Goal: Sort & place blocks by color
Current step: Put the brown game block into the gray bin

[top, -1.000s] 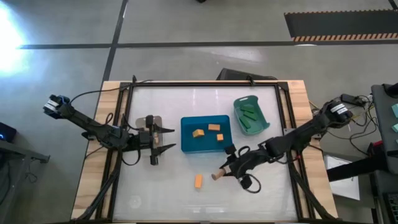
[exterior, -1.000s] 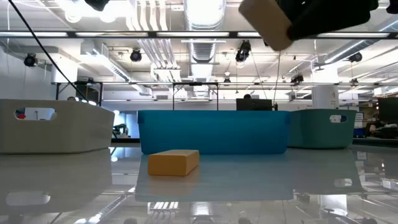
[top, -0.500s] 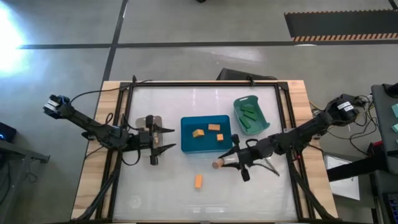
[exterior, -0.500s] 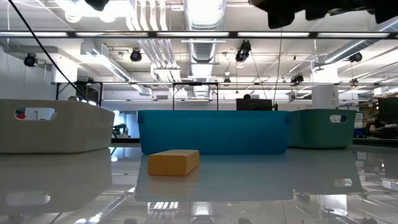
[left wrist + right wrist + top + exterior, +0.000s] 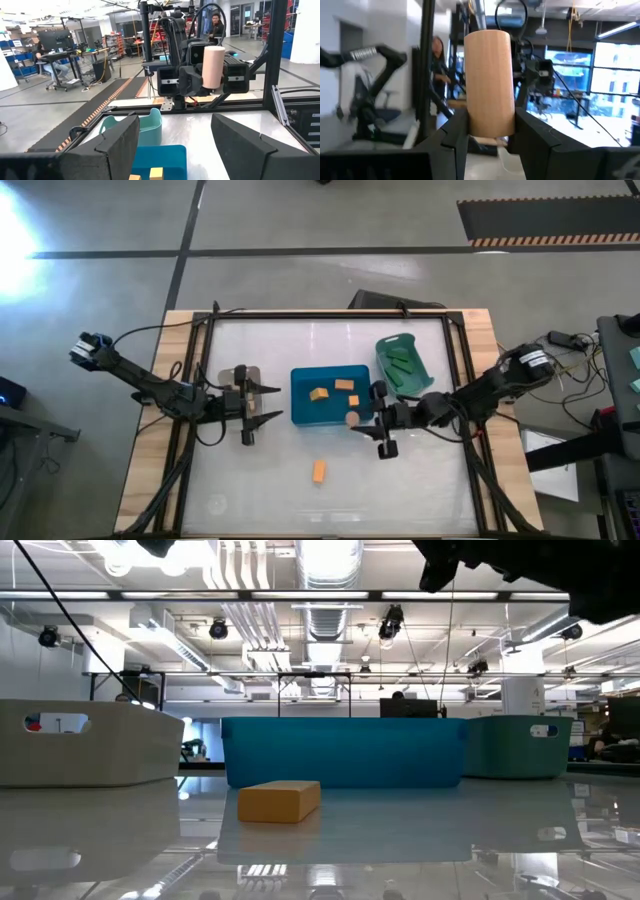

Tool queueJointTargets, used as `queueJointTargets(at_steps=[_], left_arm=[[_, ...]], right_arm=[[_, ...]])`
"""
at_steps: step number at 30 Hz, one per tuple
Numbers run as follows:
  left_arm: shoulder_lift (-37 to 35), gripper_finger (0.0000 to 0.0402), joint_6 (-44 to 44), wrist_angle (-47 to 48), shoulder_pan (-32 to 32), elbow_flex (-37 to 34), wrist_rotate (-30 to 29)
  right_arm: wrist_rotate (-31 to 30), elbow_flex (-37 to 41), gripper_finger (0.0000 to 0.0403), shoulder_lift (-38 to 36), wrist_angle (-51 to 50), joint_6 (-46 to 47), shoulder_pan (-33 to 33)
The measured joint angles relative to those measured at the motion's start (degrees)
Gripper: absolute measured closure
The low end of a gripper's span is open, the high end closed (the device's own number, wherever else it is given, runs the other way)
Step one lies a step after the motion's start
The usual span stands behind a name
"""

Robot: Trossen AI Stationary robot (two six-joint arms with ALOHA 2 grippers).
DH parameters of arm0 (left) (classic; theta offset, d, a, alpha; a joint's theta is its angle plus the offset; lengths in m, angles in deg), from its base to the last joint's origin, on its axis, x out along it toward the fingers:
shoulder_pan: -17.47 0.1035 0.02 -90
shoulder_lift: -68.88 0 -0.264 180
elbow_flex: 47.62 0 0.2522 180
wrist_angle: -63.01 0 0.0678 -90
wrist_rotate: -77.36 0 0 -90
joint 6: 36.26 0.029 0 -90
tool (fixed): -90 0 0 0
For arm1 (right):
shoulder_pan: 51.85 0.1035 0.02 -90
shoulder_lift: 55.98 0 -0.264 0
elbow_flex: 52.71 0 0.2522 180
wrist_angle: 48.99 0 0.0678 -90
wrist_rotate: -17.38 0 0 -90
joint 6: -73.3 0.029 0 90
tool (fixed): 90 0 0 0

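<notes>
The right gripper (image 5: 362, 420) is clamped on a pale tan wooden block with a rounded, cylinder-like outline (image 5: 489, 82). It holds the block by one end, so that most of it sticks out beyond the two dark fingers (image 5: 535, 137). In the high view this gripper is raised beside the 4 o'clock corner of the rectangular blue plastic bin (image 5: 298, 415), and the tan block's tip shows just at that corner. The left wrist view shows the same block upright in the right gripper (image 5: 214, 84), above the white table (image 5: 235, 131).

The left gripper (image 5: 262, 402) waits at the table's 9 o'clock side with its jaws spread wide and nothing between them. It sits over a pale off-white bin (image 5: 232, 374), whose wall appears at 9 o'clock in the low view.

Three orange rectangular blocks (image 5: 334, 394) lie inside the blue bin. One more orange block (image 5: 319, 471) lies alone on the glossy table surface (image 5: 420, 490), toward 6 o'clock from the blue bin and well apart from both grippers. In the low view it rests flat in front of the blue bin's wall.

Dark green blocks (image 5: 403, 362) lie in the teal green bin (image 5: 384, 376), which is set at an angle toward 2 o'clock from the blue bin.

No brand name or readable writing can be made out on the bins, blocks or arms; a small mark on the off-white bin's wall is too small to read.
</notes>
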Motion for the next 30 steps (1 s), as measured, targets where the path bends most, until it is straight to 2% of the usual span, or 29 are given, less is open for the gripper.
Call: queueJointTargets(at_steps=[4,13,30], left_arm=[[0.0,0.0171,0.0,-0.1,0.0,0.0,0.0],[0.0,0.0171,0.0,0.2,0.0,0.0,0.0],[0.0,0.0171,0.0,0.1,0.0,0.0,0.0]], right_arm=[[-0.1,-1.3,0.0285,5.8,9.1,1.0,-0.1],[0.0,-4.8,0.0285,8.9,8.9,0.7,-0.1],[0.0,-4.9,0.0285,9.1,8.9,0.2,-0.1]])
